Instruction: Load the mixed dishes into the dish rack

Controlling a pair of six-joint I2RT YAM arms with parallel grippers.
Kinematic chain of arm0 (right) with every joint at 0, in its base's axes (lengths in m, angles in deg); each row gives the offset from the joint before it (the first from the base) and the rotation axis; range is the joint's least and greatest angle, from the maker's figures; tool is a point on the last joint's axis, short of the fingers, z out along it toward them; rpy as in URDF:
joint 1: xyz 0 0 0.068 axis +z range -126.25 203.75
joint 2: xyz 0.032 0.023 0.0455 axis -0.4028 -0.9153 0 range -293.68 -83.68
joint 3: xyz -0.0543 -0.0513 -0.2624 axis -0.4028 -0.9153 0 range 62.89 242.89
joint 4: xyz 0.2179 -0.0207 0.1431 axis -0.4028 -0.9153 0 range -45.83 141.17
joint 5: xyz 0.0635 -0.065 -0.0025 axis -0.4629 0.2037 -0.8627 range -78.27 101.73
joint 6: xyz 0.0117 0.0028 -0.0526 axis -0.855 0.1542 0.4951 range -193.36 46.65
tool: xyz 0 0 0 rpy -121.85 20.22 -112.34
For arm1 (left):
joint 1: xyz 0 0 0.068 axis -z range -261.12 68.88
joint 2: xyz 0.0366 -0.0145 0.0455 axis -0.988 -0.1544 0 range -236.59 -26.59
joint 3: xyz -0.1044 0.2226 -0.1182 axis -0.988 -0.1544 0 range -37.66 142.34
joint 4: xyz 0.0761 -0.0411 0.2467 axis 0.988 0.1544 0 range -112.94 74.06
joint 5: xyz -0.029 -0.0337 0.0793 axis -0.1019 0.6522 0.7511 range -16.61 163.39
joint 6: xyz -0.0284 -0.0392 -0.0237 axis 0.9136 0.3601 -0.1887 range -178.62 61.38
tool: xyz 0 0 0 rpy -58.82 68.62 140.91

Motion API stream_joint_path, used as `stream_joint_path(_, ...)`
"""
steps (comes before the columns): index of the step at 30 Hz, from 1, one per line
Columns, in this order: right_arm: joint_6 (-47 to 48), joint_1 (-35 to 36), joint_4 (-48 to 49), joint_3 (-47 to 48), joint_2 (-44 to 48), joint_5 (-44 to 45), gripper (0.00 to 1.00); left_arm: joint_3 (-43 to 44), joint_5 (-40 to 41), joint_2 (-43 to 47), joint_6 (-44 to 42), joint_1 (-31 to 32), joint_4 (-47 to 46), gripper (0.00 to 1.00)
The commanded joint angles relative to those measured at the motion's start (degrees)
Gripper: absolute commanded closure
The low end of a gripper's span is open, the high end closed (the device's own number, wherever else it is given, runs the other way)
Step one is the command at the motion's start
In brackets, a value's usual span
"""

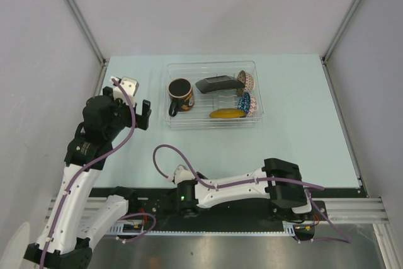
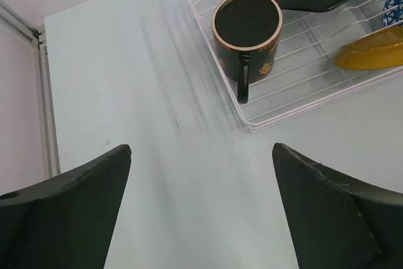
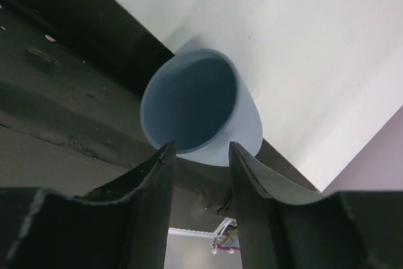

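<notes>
the left hand [image 2: 201,149] hangs over bare tabletop [image 1: 302,124] just left of the rack [image 1: 214,63], fingers spread wide and holding nothing.

inside the rack, from its left end to its right: the mug [image 1: 181,94] stands upright, the black plate [image 1: 217,84] leans along the far side, the yellow saucer [image 1: 228,113] lies at the near side, and the cream-pink bowl [image 1: 245,80] and the blue bowl [image 1: 247,101] stand on edge at the right end. so five of the six dishes look loaded.

the one left is the light-blue cup [image 3: 189,102]. it stands upright well apart from the rack, at the tabletop's near edge against a dark rail [image 3: 63,111]. the right hand [image 3: 201,150] is right at its rim, fingers drawn partway together with a narrow gap. whether they pinch the cup or only flank it, i cannot tell. by my reading the job is close to its end, with the cup's pickup in hand.

the top view gives the whole rack but not the cup, which the folded right arm [image 1: 239,184] covers. only the right wrist view shows the cup. the left wrist view shows the mug's handle pointing to the rack's near side, and only part of the cream-pink bowl.
</notes>
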Motion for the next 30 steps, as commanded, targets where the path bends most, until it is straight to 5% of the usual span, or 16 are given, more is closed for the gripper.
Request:
stream_joint_path(1, -3.6, 0.3, -9.6, -1.1, 2.6, -0.8, 0.58, -0.2, -0.7, 0.7, 0.4, -0.5, -2.5, 0.0)
stream_joint_path(5, -5.6, 0.4, -10.4, -2.8, 4.1, -1.0, 0.71, -0.5, -1.0, 0.5, 0.5, -0.5, -3.0, 0.0)
stream_joint_path(11, -7.0, 0.3, -10.6, -4.3, 4.1, -0.4, 0.7, -1.2, -2.1, 0.4, 1.7, -0.5, -3.6, 0.0)
stream_joint_path(18, -6.4, 0.4, -10.6, -4.3, 1.8, 1.6, 1.0, -2.3, -1.9, 1.1, 1.1, -0.5, -4.1, 0.0)
stream_joint_path(30, -1.8, -1.9, -10.8, 3.5, 7.9, 7.1, 1.0, -2.5, -2.8, 1.1, 2.4, -0.5, -5.1, 0.0)
